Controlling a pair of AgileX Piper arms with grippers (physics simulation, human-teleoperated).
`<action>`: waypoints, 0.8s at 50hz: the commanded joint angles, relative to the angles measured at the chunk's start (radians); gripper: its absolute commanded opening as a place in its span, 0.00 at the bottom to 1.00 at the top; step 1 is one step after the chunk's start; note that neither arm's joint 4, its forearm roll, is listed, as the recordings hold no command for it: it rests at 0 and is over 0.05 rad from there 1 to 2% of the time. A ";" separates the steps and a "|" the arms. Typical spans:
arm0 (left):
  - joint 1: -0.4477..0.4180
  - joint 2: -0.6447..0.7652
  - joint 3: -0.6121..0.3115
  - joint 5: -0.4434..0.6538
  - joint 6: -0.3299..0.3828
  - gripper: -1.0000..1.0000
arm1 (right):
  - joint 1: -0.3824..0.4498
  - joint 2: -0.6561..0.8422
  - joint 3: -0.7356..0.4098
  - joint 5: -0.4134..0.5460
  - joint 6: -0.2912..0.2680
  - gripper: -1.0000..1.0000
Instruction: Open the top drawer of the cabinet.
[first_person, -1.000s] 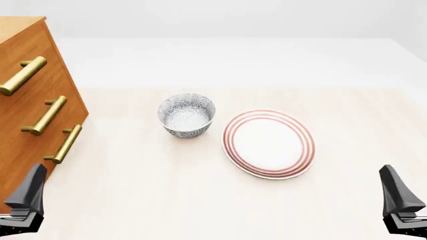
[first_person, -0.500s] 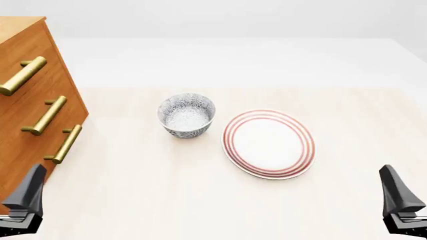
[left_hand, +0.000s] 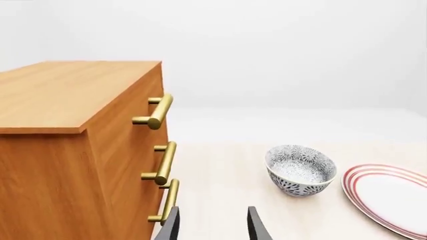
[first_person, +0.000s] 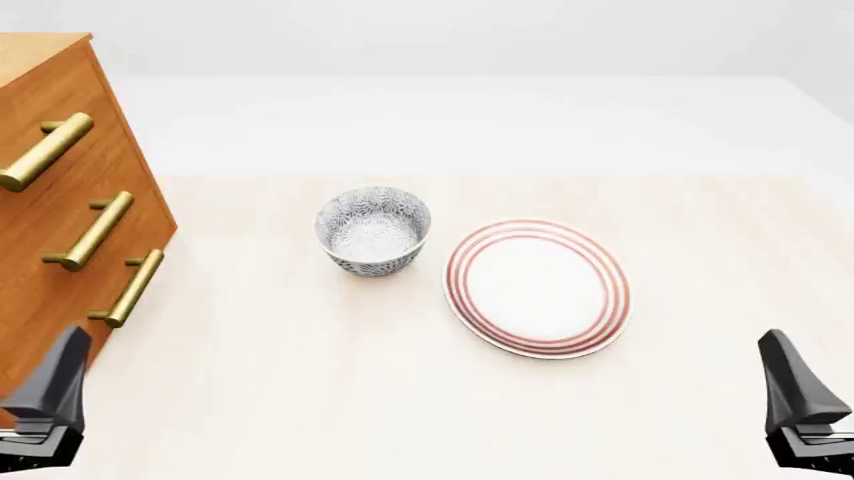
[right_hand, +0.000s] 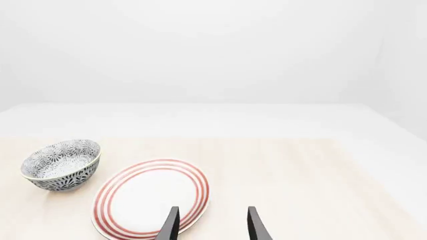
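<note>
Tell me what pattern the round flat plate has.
Red concentric rings around the white plate's rim, clearest in the front view.

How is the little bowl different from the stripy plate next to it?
The bowl is deep with tall sides, while the plate is flat and wide. The bowl has a speckled blue-grey pattern outside; the plate is white with red rings near its rim. The bowl sits nearer the cabinet, the plate farther from it. Both are round, empty and rest on the table.

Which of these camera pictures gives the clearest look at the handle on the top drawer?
The left wrist view: the top drawer's handle shows whole, with both posts. The front view cuts it at the picture's edge. The right wrist view misses it entirely.
</note>
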 joint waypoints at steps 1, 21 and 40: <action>-0.005 0.000 -0.002 -0.011 0.000 1.00 | 0.000 -0.002 0.000 0.002 0.001 1.00; -0.069 0.189 -0.035 -0.088 0.288 1.00 | 0.000 -0.002 0.000 0.002 0.001 1.00; -0.077 0.385 -0.071 -0.200 0.488 1.00 | 0.000 -0.002 0.000 0.002 0.001 1.00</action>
